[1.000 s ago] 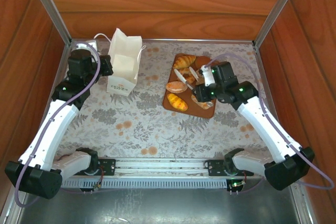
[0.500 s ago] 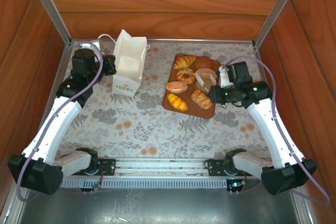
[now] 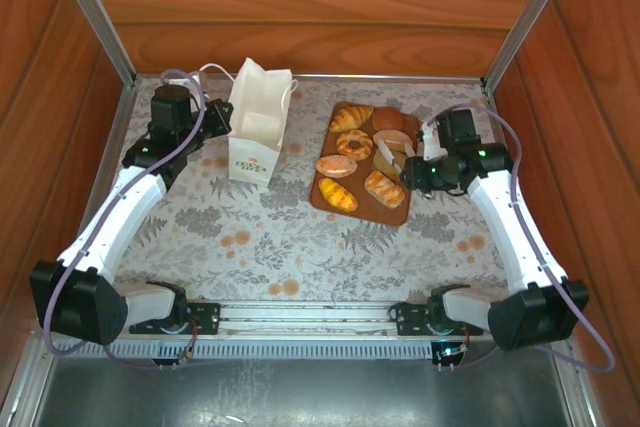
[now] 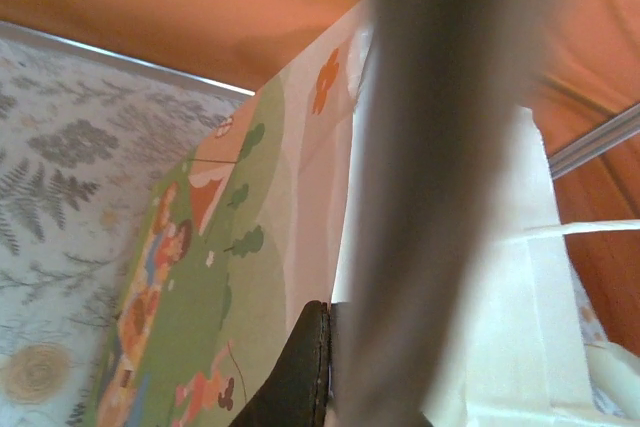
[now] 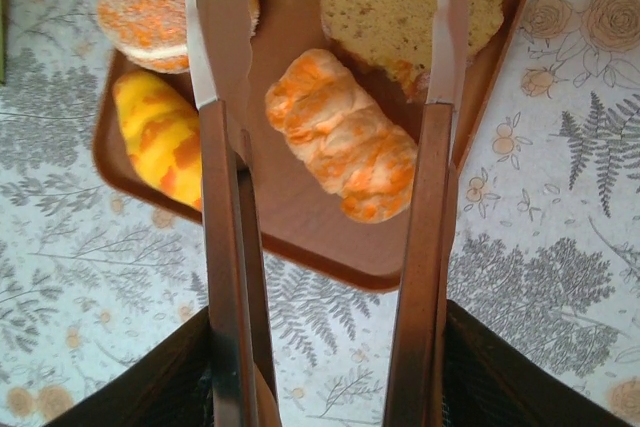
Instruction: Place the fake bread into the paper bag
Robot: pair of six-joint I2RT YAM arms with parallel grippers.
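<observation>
The white paper bag (image 3: 258,132) stands upright at the back left; its printed side (image 4: 240,277) is close in the left wrist view. My left gripper (image 3: 222,119) (image 4: 335,367) is shut on the bag's top edge. The fake bread lies on a brown board (image 3: 395,211): a croissant (image 3: 351,118), an oval roll (image 3: 336,165), a yellow striped one (image 3: 338,194) (image 5: 160,147) and a twisted glazed roll (image 3: 384,188) (image 5: 340,137). My right gripper (image 3: 428,165) (image 5: 325,357) is part open, holding a pair of tongs (image 3: 393,153) (image 5: 222,197). The tong blades stand apart on either side of the glazed roll.
A flat slice (image 5: 400,7) and a sugared round piece (image 5: 150,22) also lie on the board. Wooden walls and metal corner posts (image 3: 95,17) enclose the flower-patterned table (image 3: 270,237). A white cord handle (image 3: 205,71) trails behind the bag.
The left arm has swung right and carried the bag toward the board. The right arm has drawn back to the right, bringing the tongs from the board's middle to its right side.
</observation>
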